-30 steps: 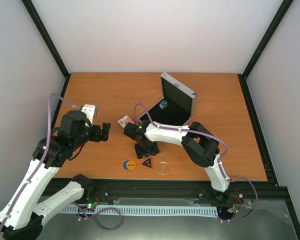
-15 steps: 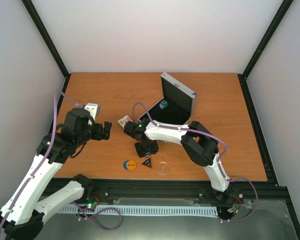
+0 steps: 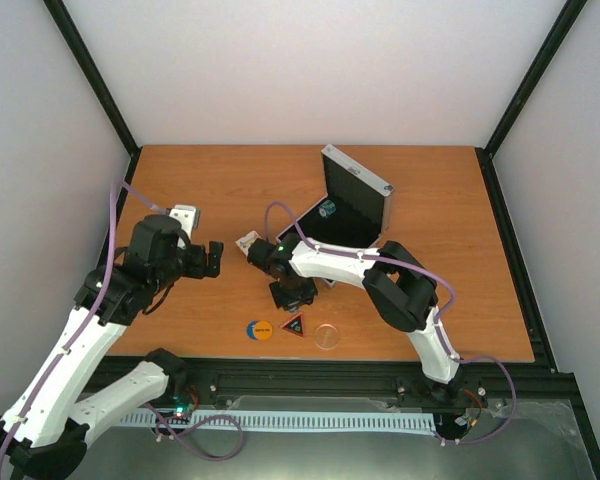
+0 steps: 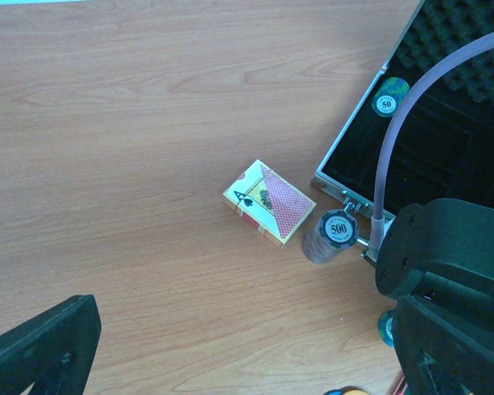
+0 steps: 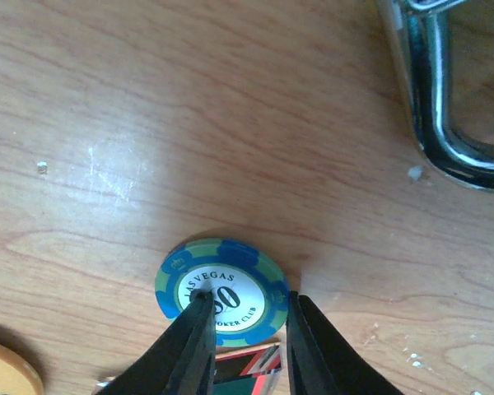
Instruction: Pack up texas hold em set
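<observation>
The right jaws are pinched nearly together over a blue-green chip [image 5: 240, 284] lying flat on the table [image 5: 230, 123], one tip on its face, one at its 3 o'clock edge; we cannot tell whether it is gripped. The left jaws gape wide, holding nothing. The case [image 3: 360, 180] stands with its lid up at the table's 1 o'clock, card pack [image 3: 248, 242] at its 8 o'clock.

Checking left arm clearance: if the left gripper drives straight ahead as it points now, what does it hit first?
Most likely the card pack, lying flat ahead of the open left gripper; the right arm sits just beyond. Depth is uncertain.
</observation>
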You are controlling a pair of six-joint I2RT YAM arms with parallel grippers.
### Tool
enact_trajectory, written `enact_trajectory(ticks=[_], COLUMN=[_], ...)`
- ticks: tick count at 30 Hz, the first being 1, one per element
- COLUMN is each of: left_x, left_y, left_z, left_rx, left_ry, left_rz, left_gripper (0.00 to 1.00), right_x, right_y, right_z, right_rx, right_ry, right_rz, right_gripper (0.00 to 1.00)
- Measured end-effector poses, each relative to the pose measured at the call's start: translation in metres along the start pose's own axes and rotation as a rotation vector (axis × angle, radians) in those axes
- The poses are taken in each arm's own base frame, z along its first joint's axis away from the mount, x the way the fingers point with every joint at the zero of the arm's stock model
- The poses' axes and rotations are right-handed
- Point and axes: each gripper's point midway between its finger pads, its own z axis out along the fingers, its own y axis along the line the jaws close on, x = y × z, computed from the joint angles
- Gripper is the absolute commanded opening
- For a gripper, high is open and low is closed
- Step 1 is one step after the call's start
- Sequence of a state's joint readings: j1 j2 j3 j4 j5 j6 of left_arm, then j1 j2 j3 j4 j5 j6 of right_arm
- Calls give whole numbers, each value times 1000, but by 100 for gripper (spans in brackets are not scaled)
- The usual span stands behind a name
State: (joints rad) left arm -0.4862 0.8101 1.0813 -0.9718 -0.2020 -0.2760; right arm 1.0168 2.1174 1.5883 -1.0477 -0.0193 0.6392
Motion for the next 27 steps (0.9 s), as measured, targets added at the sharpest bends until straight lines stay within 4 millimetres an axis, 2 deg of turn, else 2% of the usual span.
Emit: enact_trajectory(ticks=[4,5,7,11,22,27], left_x=[1,3,4,5,4,2], left_y=[0,0,1,1,0,-1], left_z=[2,2,4,5,10,12], left_rx=[-1,-2,-4,-5,-9,-8], left_ry=[0,3,8,11,16,14], left_rz=[-1,0,1,1,-5,-6], left_gripper=[100,100,100,100,100,100], right_x=[-1,-1,-1,-2,-18,-18], right_y=[-2,-2,-3,-6,3,3], right_z=[0,0,0,-2,-19,-20], right_rx=[8,9,14,30,7,5], right_ry=[-4,-4,-5,-10,-69,-68], right_rz=[0,-1,-6,-9,-28,-31], right_gripper=[25,29,45,58,59,59])
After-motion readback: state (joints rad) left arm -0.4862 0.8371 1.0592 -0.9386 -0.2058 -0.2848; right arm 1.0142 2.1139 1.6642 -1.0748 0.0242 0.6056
